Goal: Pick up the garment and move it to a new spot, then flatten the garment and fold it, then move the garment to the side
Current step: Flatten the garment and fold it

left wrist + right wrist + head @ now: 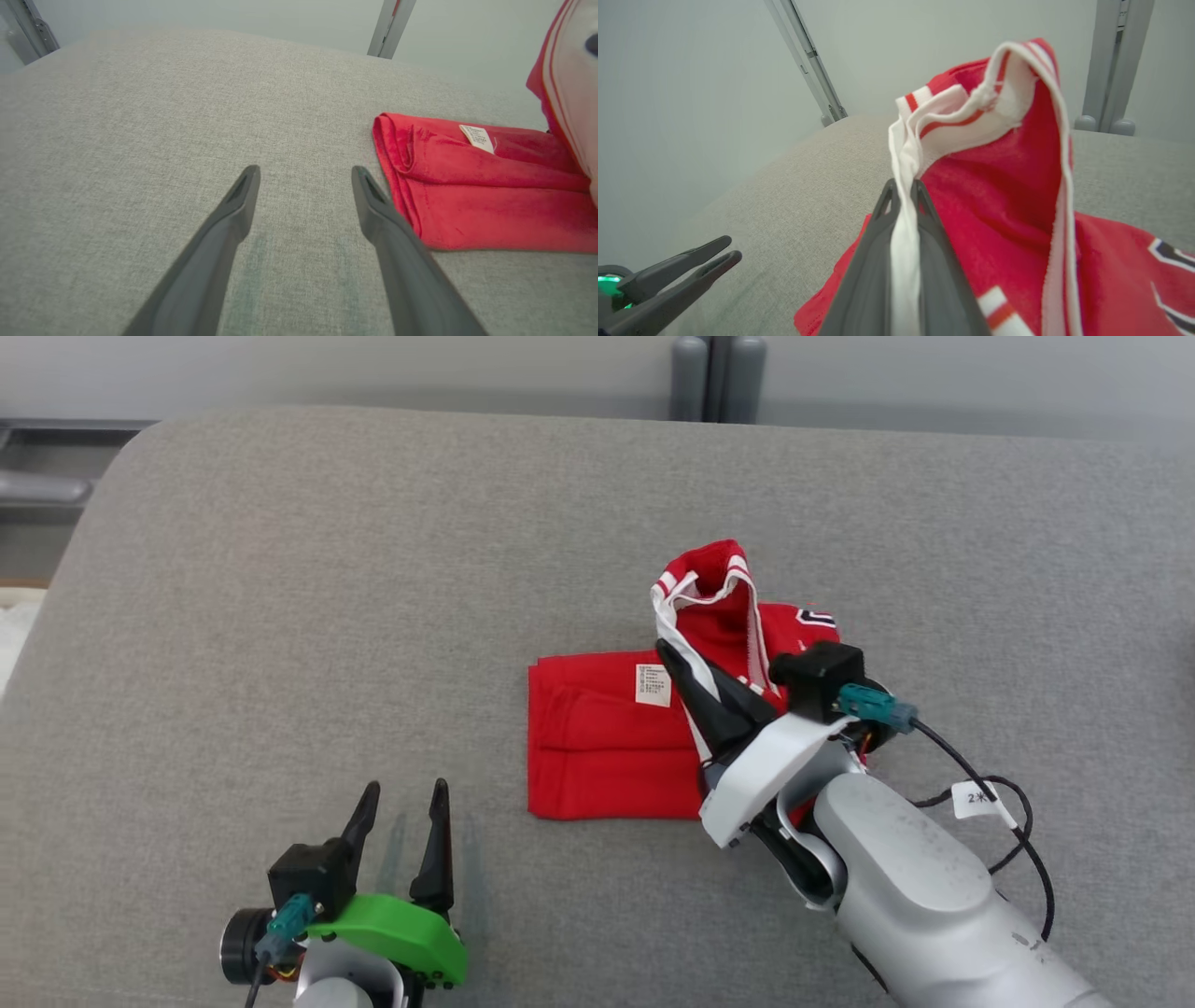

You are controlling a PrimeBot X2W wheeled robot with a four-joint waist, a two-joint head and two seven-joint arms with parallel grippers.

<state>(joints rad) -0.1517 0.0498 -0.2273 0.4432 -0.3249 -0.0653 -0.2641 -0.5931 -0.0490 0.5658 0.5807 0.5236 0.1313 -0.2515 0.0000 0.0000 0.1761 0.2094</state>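
Observation:
A red garment (pixel 607 747) with white trim lies partly folded on the grey padded table (pixel 373 569), a white label on its upper face. My right gripper (pixel 667 653) is shut on the garment's white edge and holds that part lifted above the folded part; in the right wrist view the white band (pixel 903 224) runs between the two fingers, rising beyond their tips. My left gripper (pixel 404 795) stands open near the table's front left, apart from the cloth, with nothing between its fingers. The left wrist view shows my left gripper (pixel 304 175) and the garment (pixel 486 186) at its right.
The grey table surface stretches wide to the left and back. Grey posts (pixel 717 378) stand behind the table's far edge. A black cable (pixel 1008 803) hangs from my right wrist over the table. My left gripper (pixel 733 249) appears at the right wrist view's lower left.

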